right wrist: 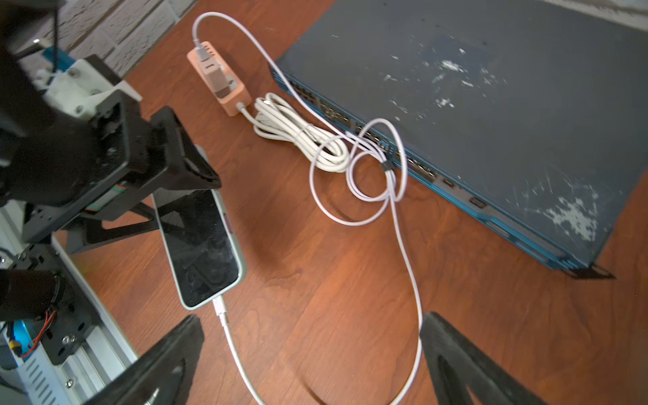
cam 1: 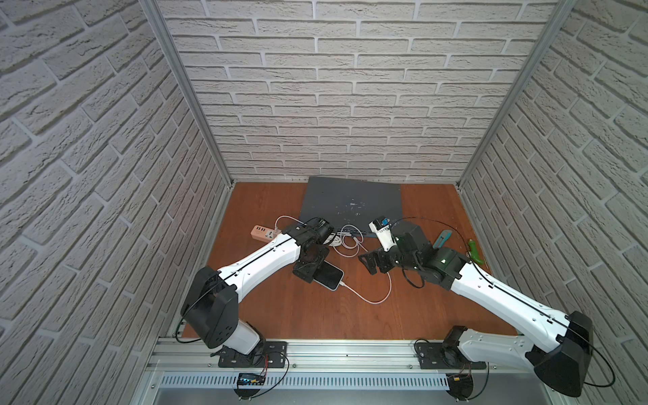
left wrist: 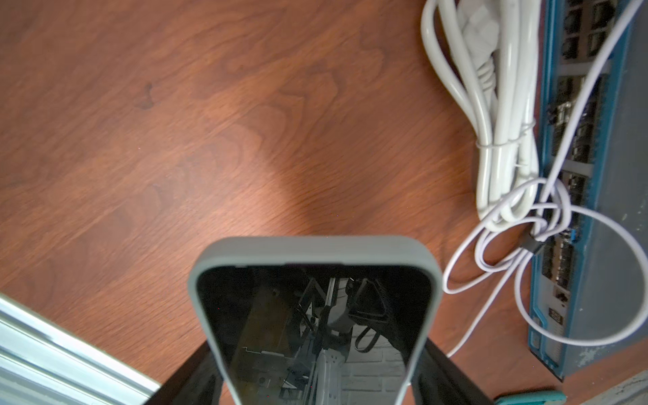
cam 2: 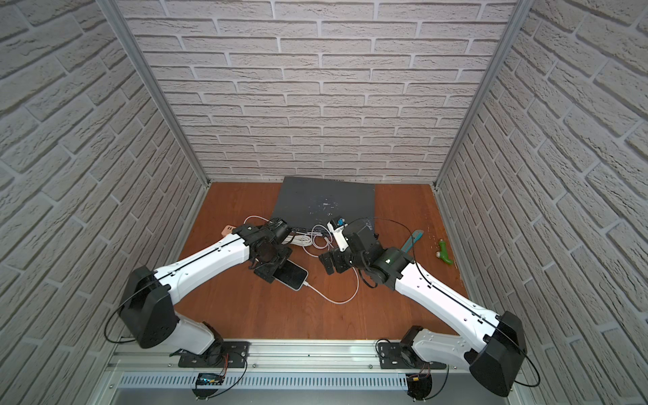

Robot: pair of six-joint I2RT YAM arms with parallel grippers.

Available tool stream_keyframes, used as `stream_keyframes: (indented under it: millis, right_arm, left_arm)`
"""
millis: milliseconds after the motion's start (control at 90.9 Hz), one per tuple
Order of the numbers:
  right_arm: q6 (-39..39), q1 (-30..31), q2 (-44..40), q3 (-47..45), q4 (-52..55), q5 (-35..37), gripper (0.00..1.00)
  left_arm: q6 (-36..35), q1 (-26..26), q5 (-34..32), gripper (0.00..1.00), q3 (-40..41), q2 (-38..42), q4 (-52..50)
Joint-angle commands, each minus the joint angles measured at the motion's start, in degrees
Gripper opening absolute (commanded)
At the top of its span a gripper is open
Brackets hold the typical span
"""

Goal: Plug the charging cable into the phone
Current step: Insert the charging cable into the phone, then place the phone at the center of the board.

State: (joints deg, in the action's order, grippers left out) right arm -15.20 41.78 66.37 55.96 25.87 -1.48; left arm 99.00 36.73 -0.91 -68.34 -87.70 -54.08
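A brown wooden table (cam 1: 315, 315) stands between white brick walls (cam 1: 350, 105). A big dark grey network switch (cam 1: 350, 205) lies flat at the middle of the far edge. Its front is blue with rows of little holes. A peach power strip (cam 1: 263, 234) lies near the left edge. Its thick white cord (right wrist: 298, 135), tied in loops, lies just beside the switch's front. A teal tool (cam 1: 442, 239) and a small green thing (cam 1: 475, 251) lie near the right edge

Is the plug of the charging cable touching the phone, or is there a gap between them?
Touching. The right wrist view shows the plug of the charging cable seated in the short edge of the phone, with no gap.
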Motion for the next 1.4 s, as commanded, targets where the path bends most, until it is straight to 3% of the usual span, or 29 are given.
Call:
stream_keyframes:
  millis: [0,209,671,1386]
  right_arm:
    - [-4.83,-4.59,-1.62,-2.23,-3.44,-4.93,0.99]
    - [-8.64,-11.48,-2.42,-5.47,-6.59,-9.02,0.99]
    - [-9.58,-19.21,-1.84,-6.05,-7.8,-14.76,0.99]
    - [-8.62,-22.36,-2.33,-7.95,-8.27,-16.63,0.99]
  left_arm:
    - [-1.97,0.25,0.62,0.0,-2.93,-1.2,-2.44]
    - [-3.1,0.22,0.52,0.0,-5.36,-3.54,-5.15]
    - [-7.62,0.52,0.39,0.0,-10.14,-9.31,-8.95]
    - [-12.82,0.72,2.66,0.0,-13.24,-19.17,-8.97]
